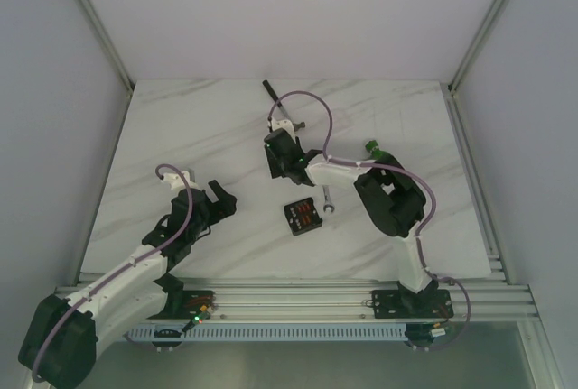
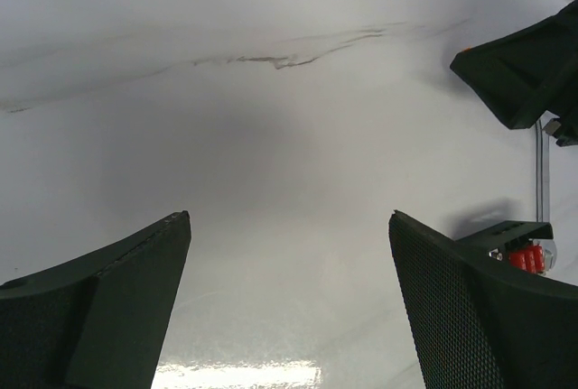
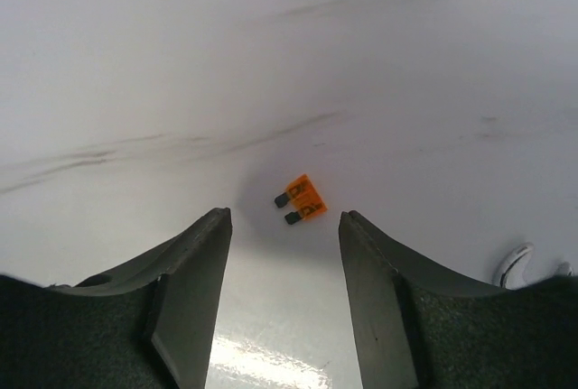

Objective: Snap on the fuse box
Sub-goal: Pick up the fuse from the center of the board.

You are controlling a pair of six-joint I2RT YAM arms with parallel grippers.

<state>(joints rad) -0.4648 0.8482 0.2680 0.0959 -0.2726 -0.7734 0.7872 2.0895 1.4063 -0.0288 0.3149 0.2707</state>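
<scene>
- Left gripper (image 1: 220, 199): it hangs over bare tabletop (image 1: 181, 136) with its jaws spread wide and nothing between them. In the left wrist view the fuse box shows only past the right-hand finger.
- Right gripper (image 3: 284, 217): it is poised low over the tabletop with its jaws spread and empty. A small loose orange fuse (image 3: 302, 198) lies flat just ahead of the gap, its two dark blades pointing left in the right wrist view.
- Fuse box (image 1: 302, 217): this black box stands open side up, with red fuses in rows, on the tabletop between the two arms. It is near the right gripper and touches neither arm.
- Step in hand (judgement): picking up the loose fuse for seating in the box.
  - Centre the jaws on the orange body and leave the blades free.
  - Close gently so that the fuse does not skid.
  - The left jaws would best steady the box before any downward press, since the box looks light enough to slide.
</scene>
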